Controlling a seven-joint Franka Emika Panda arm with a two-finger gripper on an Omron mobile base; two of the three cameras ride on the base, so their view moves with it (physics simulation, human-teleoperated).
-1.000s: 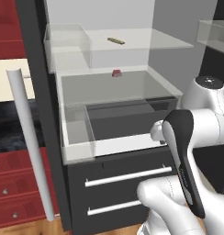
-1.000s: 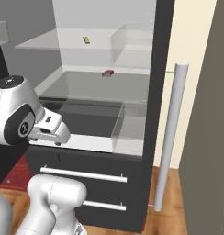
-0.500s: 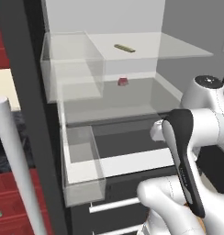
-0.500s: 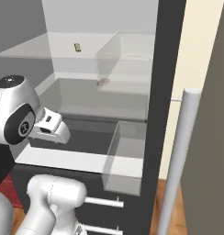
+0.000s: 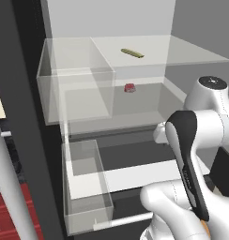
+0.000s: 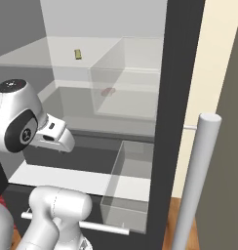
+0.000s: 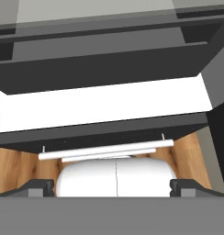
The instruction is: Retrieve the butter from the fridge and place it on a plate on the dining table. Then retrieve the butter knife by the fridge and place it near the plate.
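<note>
Pale yellow butter point(image 5: 132, 53) lies on the fridge's point(image 6: 179, 73) top glass shelf point(image 5: 191, 54), nearer the front than the back — its long side runs left to right. The fingers point(image 7: 114, 186) are spread wide and empty, low and near — the butter is up and farther in.

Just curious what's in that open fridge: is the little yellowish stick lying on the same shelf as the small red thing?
No, the yellowish stick lies on the upper glass shelf, while the red thing sits one level below.
</note>
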